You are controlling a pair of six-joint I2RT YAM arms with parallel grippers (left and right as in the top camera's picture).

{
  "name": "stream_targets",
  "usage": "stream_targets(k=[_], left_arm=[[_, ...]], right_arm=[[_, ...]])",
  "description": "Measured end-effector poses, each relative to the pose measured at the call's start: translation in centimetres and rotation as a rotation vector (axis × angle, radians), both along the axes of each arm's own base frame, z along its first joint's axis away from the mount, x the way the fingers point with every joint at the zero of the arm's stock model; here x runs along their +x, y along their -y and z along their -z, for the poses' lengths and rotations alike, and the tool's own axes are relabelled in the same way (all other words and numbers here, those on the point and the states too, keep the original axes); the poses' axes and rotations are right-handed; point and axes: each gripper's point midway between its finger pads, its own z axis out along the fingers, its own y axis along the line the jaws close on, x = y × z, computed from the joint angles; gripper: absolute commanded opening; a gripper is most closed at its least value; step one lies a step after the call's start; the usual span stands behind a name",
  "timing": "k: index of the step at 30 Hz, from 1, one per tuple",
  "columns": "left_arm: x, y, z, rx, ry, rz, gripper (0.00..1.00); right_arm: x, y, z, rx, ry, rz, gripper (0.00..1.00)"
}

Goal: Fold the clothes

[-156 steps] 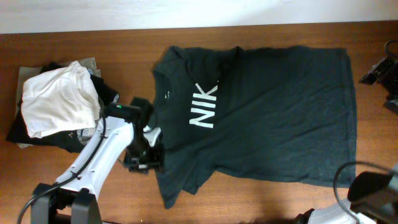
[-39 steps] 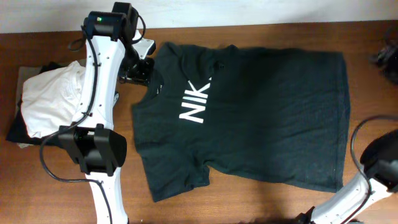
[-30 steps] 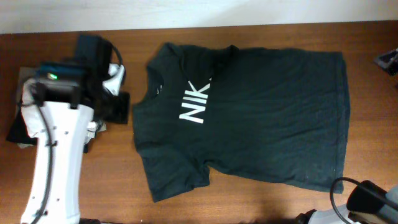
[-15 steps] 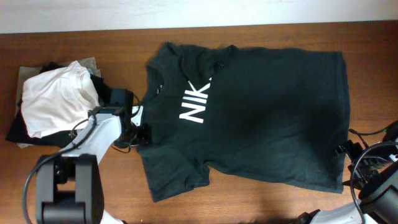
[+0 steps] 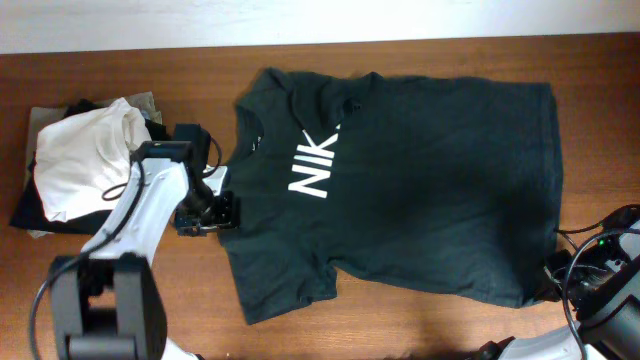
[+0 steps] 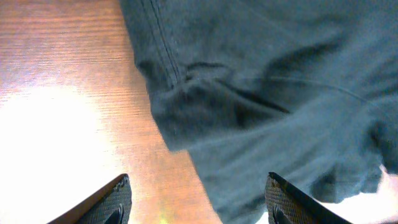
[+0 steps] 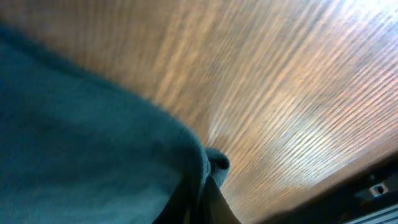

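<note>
Your dark "NIK" T-shirt (image 5: pixel 420 170) lies flat; left end effector (image 6: pixel 198 194) wide apart, right end effector (image 7: pixel 203 198) pinches its hem.

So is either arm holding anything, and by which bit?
The right jaws are shut on the dark T-shirt, pinching a hem corner. The left jaws stand open over a sleeve edge, holding nothing.

Left of shirt (image 5: pixel 430 180): pile (image 5: pixel 85 160) and left arm (image 5: pixel 150 205) block.
Below shirt: bare table (image 5: pixel 400 320), open.
Above shirt: narrow strip.
</note>
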Motion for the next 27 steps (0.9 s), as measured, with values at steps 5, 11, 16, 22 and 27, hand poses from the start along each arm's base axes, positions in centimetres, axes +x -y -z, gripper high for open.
stream_targets(k=[5, 11, 16, 22, 27], left_arm=[[-4.0, 1.6, -3.7, -0.108, 0.007, -0.015, 0.64], [-11.0, 3.7, 3.7, -0.235, -0.179, -0.093, 0.53], [-12.4, 3.6, 6.2, -0.207, -0.204, -0.282, 0.01], [-13.3, 3.8, 3.9, -0.206, -0.256, -0.325, 0.01], [-17.6, 3.2, -4.3, -0.221, -0.052, -0.308, 0.00]], right_arm=[[4.7, 0.4, -5.1, 0.032, 0.267, -0.073, 0.04], [5.9, 0.0, -5.5, 0.060, 0.339, -0.072, 0.04], [6.2, -0.2, -5.6, 0.069, 0.359, -0.074, 0.04], [6.5, -0.3, -7.9, 0.087, 0.368, -0.074, 0.04], [4.9, -2.0, -16.6, -0.067, 0.502, -0.134, 0.04]])
